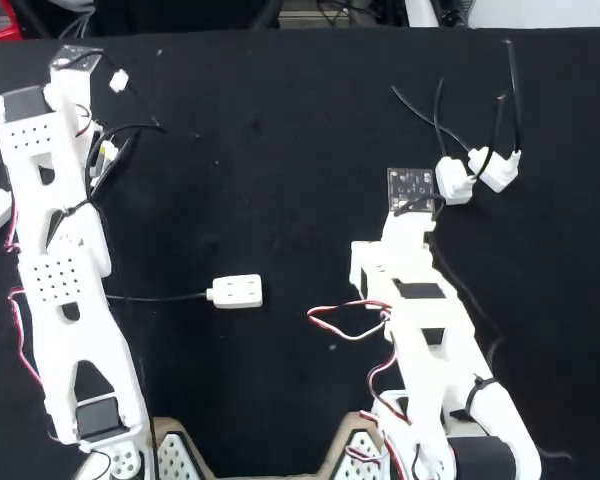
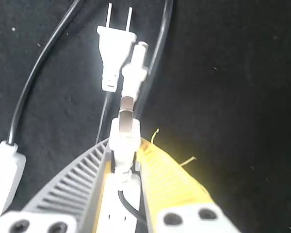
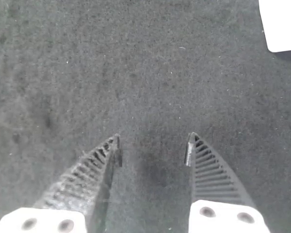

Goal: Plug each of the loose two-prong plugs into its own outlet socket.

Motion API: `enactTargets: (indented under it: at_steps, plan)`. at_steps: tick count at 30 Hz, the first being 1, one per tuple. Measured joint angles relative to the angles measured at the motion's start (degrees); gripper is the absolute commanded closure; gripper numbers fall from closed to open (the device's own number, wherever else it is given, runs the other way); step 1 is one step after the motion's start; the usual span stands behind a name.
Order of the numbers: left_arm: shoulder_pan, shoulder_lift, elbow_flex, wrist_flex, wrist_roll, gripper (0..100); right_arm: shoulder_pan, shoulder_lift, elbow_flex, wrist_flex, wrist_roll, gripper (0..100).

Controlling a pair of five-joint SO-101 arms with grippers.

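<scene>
Found left gripper (image 2: 125,145) fingers (image 2: 157,174) clamped on a white plug (image 2: 123,133), its cord (image 2: 128,208) running back between them, prong end pointing away. Noted a loose plug (image 2: 115,51) lying flat on the black counter (image 2: 233,97) just beyond the fingertips, prongs pointing away too, with a white outlet socket (image 2: 2,172) near it. Recorded right gripper (image 3: 153,145) fingers spread wide above bare counter, holding nothing. Logged in the high view a corded socket (image 1: 235,291) between the arms and two white corded pieces (image 1: 455,182) side by side beyond the right arm; could not tell plug from socket there
</scene>
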Motion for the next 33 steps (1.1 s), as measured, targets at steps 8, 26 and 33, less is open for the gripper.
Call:
enactTargets:
  at_steps: [8, 26, 33]
  plan:
    - [0.88, -24.53, 26.29, 0.00, 1.14, 97, 0.00, 0.00, 0.00, 0.00, 0.00, 79.4]
    - [-12.22, -75.87, 80.09, -0.53, 2.64, 97, -0.26, 0.00, 0.00, 0.18, -0.53, 79.4]
    - [-24.35, -88.79, 94.33, -6.33, -3.43, 97, -1.14, -3.96, -3.16, 7.82, -0.53, 79.4]
